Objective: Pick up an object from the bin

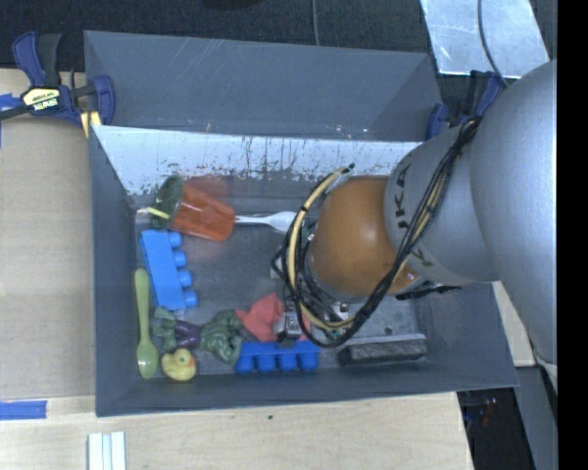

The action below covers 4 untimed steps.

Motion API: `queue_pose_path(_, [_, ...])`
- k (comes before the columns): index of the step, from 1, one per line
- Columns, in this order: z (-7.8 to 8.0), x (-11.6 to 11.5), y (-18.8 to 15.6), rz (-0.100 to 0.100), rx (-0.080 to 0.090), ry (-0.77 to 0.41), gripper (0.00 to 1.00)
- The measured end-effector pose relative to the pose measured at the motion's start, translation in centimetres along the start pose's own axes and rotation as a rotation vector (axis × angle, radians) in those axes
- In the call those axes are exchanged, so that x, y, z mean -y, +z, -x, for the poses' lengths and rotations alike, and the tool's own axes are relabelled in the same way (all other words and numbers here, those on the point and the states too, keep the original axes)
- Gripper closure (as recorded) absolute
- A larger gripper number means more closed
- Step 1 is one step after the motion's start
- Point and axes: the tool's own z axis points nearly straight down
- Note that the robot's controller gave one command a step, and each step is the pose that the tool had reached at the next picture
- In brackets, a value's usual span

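The gripper [290, 323] sits low in the bin [113, 262], tucked under the arm's orange cover, so nobody can tell if it is spread or pinching. Right beside it, near the middle of the bin's lower edge, lies a small red lump [263, 316]. It looks soft and light. A gentle squeeze across its middle should do.

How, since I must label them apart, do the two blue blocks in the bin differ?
The left blue block runs along the left wall; the front blue block lies crosswise along the near wall. The left one is lighter blue and looks bigger; the front one is darker. Both show a row of round studs.
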Motion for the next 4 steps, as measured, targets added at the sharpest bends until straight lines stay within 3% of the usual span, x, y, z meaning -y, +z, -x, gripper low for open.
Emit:
queue_pose_path(1, [-0.7,0.0,0.3,-0.003,-0.021,-0.003,1.0])
queue_pose_path(2, [-0.7,0.0,0.3,-0.003,-0.021,-0.003,1.0])
queue_pose_path(4, [-0.9,-2.8,0.4,-0.004,-0.013,0.118,1.0])
